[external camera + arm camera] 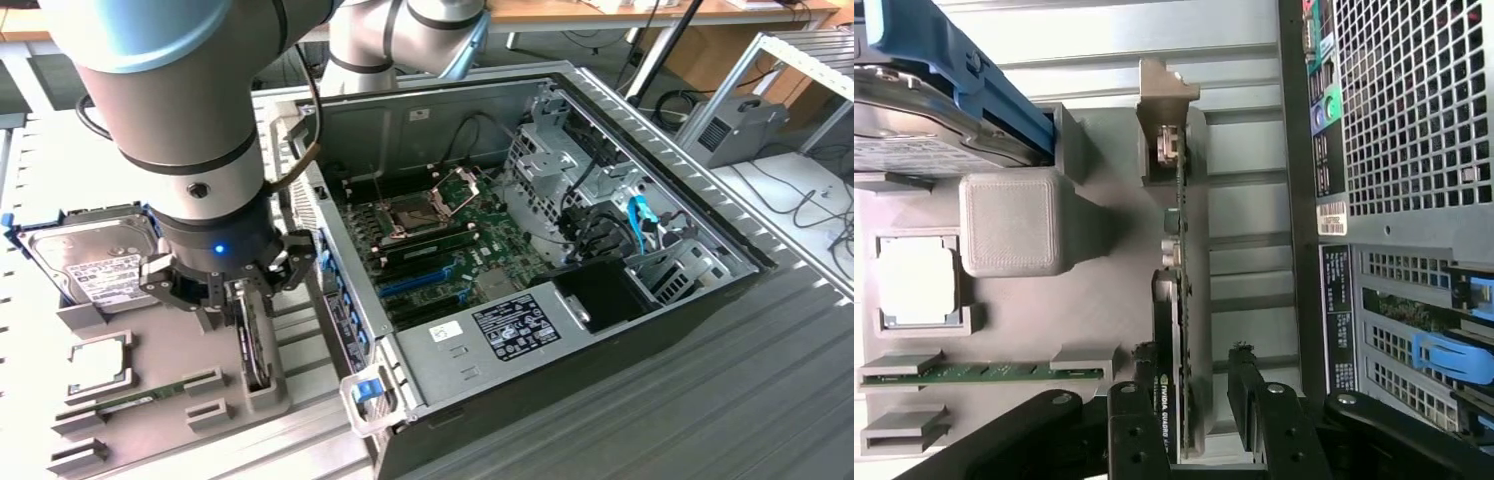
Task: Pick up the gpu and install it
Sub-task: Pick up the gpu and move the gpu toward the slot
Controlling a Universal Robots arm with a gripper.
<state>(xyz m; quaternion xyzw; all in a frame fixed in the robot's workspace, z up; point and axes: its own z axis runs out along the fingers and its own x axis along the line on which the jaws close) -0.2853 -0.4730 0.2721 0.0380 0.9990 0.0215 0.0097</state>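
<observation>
Item: gpu (1180, 260), thin black circuit card with silver bracket. Stands edge-on in grey slotted holder (272, 392), eight o'clock of open grey computer case (441, 130), both faces exposed for gripping. Black gripper (1194, 388) above: jaws spread, straddling card, not clamped.

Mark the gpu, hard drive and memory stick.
gpu (1176, 255), wrist view, card edge, mid-length.
hard drive (100, 268), exterior view, white label on top face.
memory stick (984, 373), wrist view, green board, mid-length.
</observation>
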